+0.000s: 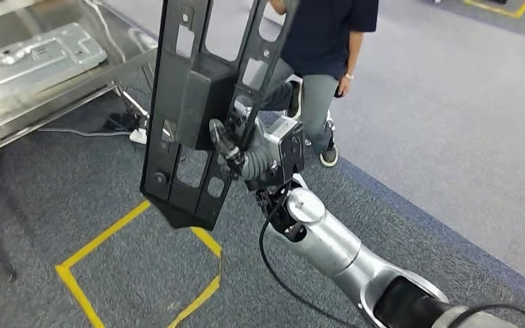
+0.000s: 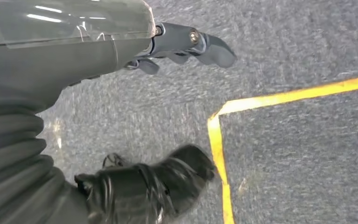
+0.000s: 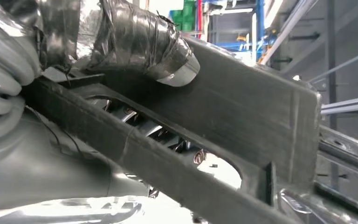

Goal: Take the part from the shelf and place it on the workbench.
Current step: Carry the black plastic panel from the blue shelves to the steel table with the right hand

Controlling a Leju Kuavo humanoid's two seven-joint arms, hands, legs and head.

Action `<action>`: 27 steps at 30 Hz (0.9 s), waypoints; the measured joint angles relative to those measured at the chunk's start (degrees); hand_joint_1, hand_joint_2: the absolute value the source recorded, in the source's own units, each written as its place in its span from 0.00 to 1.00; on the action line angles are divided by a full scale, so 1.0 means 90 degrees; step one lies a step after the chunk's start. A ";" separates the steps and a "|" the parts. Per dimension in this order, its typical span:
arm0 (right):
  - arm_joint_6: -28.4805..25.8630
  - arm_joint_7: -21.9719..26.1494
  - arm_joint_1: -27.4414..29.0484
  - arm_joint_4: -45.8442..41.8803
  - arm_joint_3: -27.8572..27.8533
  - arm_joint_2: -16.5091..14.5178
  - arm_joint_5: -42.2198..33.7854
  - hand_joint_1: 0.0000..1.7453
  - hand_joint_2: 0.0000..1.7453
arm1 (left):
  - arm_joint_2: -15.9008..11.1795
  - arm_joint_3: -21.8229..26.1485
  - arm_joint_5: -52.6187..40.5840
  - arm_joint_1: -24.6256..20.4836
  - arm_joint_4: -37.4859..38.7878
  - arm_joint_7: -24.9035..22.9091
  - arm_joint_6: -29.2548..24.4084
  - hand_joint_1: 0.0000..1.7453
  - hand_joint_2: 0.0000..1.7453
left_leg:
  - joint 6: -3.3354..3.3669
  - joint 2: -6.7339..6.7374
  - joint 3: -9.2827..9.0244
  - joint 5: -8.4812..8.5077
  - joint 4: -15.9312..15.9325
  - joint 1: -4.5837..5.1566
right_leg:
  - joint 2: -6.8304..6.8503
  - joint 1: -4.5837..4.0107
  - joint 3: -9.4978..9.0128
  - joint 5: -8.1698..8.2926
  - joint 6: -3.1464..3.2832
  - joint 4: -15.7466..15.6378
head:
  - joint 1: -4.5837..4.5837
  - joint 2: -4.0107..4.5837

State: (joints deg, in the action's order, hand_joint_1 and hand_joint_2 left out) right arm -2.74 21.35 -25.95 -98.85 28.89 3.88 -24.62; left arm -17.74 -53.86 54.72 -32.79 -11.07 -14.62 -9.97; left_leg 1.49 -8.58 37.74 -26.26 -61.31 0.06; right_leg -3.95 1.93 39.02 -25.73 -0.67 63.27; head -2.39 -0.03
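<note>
A long black plastic part (image 1: 191, 102) with several cut-outs hangs upright in the air above the carpet. My right hand (image 1: 238, 152) grips it from behind at mid-height, fingers through one of the openings. In the right wrist view the taped thumb (image 3: 142, 42) presses on the part's (image 3: 247, 116) flat face. The shiny metal workbench (image 1: 75, 85) stands at the far left, beyond the part. My left hand (image 2: 121, 46) hangs over the carpet, fingers apart, holding nothing.
A pressed metal sheet (image 1: 34, 58) lies on the workbench. A person (image 1: 321, 48) in a dark shirt and grey trousers stands just behind the part. Yellow tape (image 1: 137, 273) marks a square on the grey carpet below. A black cable trails beside my right arm.
</note>
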 joint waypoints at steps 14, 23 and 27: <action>0.0015 0.0008 -0.0046 0.0037 0.0000 -0.0011 0.0083 1.00 1.00 | 0.0013 -0.0002 0.0022 0.0003 -0.0001 -0.0016 0.0010 0.00 1.00 | 0.0001 0.1403 0.0249 0.0467 0.0192 0.0173 | 0.1142 -0.0125 -0.0617 -0.0339 0.0062 -0.0290 | 0.0039 0.0001; 0.0112 0.0110 0.0023 0.0037 0.0000 -0.0013 -0.0135 1.00 1.00 | 0.0018 -0.0002 0.0052 -0.0035 -0.0001 -0.0018 0.0042 0.00 1.00 | 0.0233 0.0819 -0.0018 0.0306 0.0299 0.0087 | 0.0450 -0.0147 0.0428 -0.0798 -0.0043 0.1378 | 0.0016 0.0001; 0.0132 0.0118 0.0029 0.0038 -0.0001 -0.0013 -0.0194 1.00 1.00 | 0.0029 -0.0002 0.0062 -0.0028 -0.0001 -0.0017 0.0047 0.00 1.00 | 0.0154 0.0673 -0.0008 0.0113 0.0080 0.0093 | 0.0411 -0.0151 0.0077 0.0050 0.0005 0.0099 | 0.0019 0.0001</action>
State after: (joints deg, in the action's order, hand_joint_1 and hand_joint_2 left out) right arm -1.55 22.42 -25.69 -98.51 28.89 3.76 -26.36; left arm -17.47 -53.88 55.28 -33.04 -11.08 -14.77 -9.55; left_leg 2.87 -2.52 37.67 -25.25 -60.59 0.90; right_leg -0.25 0.57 39.71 -25.28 -0.62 64.16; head -2.22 -0.02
